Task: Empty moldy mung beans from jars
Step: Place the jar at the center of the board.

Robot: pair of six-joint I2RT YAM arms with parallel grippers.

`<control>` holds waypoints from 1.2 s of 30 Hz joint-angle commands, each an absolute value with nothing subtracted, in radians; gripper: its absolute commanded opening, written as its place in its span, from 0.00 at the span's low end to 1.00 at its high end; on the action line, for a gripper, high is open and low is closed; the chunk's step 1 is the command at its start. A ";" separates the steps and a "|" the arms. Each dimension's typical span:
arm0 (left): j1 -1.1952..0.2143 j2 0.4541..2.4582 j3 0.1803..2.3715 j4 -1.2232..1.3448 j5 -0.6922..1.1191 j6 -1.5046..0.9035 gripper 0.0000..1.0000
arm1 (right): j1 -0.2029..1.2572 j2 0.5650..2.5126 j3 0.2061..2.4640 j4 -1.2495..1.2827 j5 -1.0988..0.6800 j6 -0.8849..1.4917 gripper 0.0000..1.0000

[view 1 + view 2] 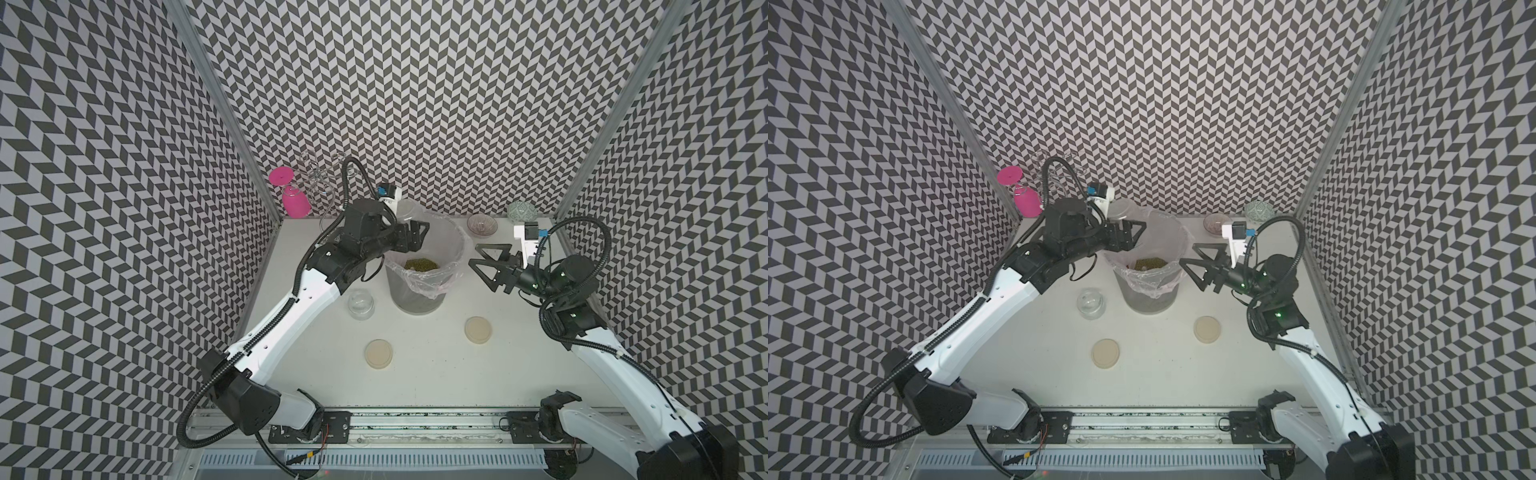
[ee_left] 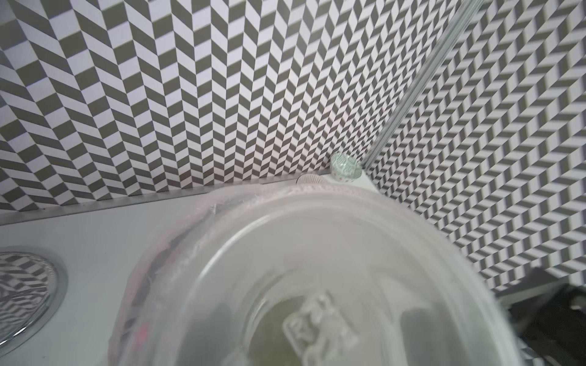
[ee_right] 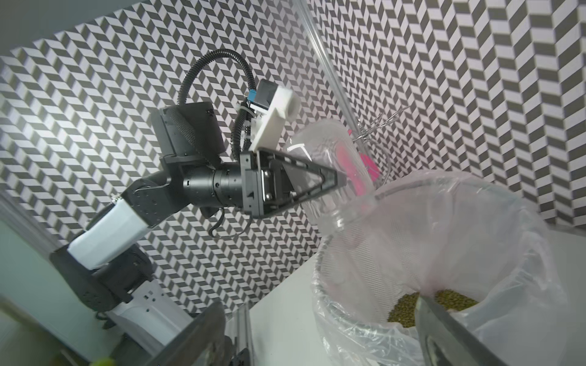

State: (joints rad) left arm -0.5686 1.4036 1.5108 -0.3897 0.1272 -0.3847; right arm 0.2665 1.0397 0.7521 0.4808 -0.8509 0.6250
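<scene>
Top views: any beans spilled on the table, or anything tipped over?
Nothing stands out. The beans lie inside the lined bin, none visible on the table. The empty jar stands upright and both lids lie flat. The left claw holds the second jar over the bin's rim.

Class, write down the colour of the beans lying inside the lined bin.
Olive-green beans, shown best in the right wrist view.

My white table [image 1: 419,374] is boxed in by three walls [image 1: 415,91] papered in a grey-and-white zigzag pattern. Silver metal posts [image 1: 226,108] rise from the table's two back corners, and a metal rail [image 1: 424,419] runs along the table's front edge. The light is even.
</scene>
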 commanded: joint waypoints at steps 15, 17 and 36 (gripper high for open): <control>-0.554 1.309 1.451 -0.159 0.386 -0.631 0.66 | 0.559 1.308 0.909 0.926 -0.861 0.776 0.90; -0.544 1.302 1.448 -0.166 0.400 -0.645 0.66 | 0.560 1.319 0.916 0.925 -0.844 0.767 0.90; -0.446 1.256 1.370 -0.042 0.628 -0.799 0.67 | 0.564 1.476 1.012 1.109 -0.761 0.876 0.90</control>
State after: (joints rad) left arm -0.4534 1.2892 1.3689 -0.1581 0.5629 -0.7555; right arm 0.5598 1.4372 0.9550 0.9825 -0.7521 0.8143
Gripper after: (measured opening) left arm 0.853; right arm 0.898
